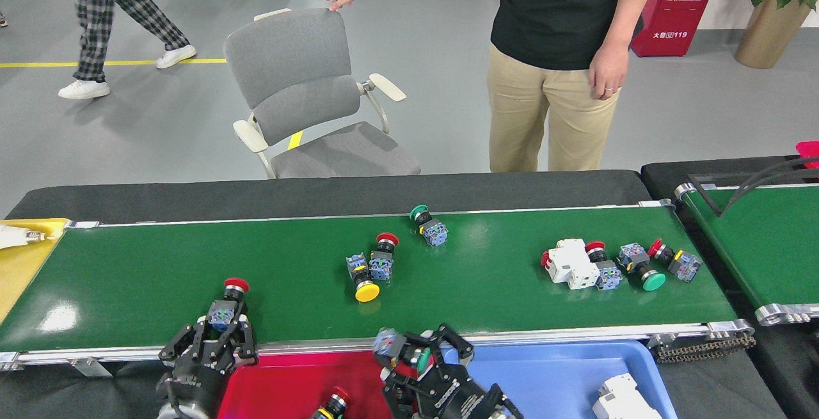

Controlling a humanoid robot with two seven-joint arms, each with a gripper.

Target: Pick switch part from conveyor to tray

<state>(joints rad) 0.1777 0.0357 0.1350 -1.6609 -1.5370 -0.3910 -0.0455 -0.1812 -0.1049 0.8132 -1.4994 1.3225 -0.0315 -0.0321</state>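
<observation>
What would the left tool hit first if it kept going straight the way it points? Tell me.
The left tool points away from the robot across the conveyor. First in line is the red-capped switch, already between its fingers; depth is hard to judge.

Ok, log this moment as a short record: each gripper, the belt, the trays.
left gripper: jaws closed around the red-capped switch at the conveyor's near edge
right gripper: holding a green-capped switch above the gap between the red tray and the blue tray
belt: several more switches lying loose
blue tray: one white part
</observation>
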